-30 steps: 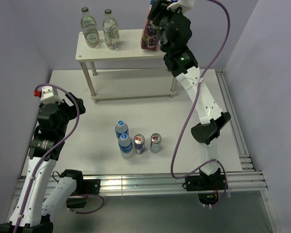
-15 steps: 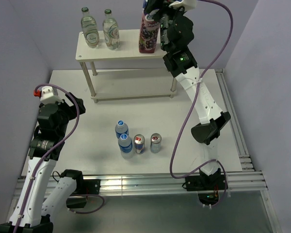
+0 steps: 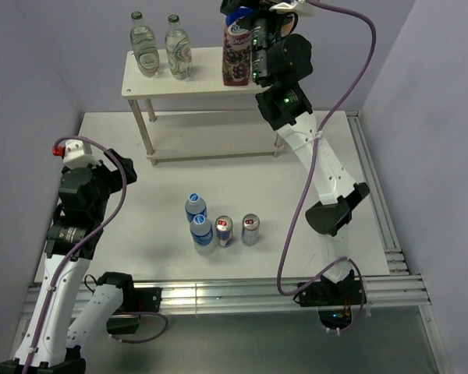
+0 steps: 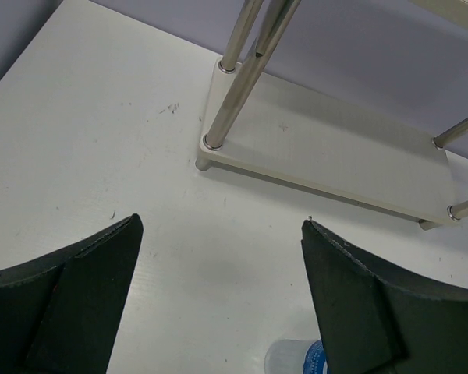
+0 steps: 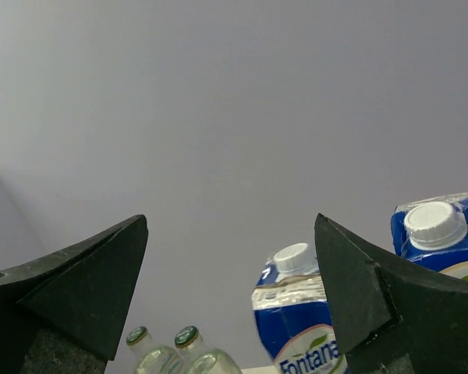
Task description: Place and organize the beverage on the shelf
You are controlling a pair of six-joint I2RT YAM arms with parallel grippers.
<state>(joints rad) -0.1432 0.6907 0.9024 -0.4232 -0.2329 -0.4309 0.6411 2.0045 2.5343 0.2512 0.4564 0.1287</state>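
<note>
On far side of table (image 3: 296, 156), shelf (image 3: 195, 78) top tier: juice carton (image 3: 238, 58) upright at right end, glass bottles (image 3: 146, 48) at left end. Your right gripper (image 5: 231, 218) spread wide by carton top, pinching nothing. Left gripper (image 4: 221, 222) spread, near left, empty. Water bottles (image 3: 196, 209), cans (image 3: 225, 230) mid-table

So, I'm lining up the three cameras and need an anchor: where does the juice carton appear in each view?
Top external: the juice carton stands at the right end of the shelf's top board.
Left wrist: not in it; the shelf's lower board and posts show.
Right wrist: low, just right of centre, blue top and white cap showing.
Shared landmark: the shelf, in top external and left wrist; the green-capped bottles, in top external and right wrist.
</note>
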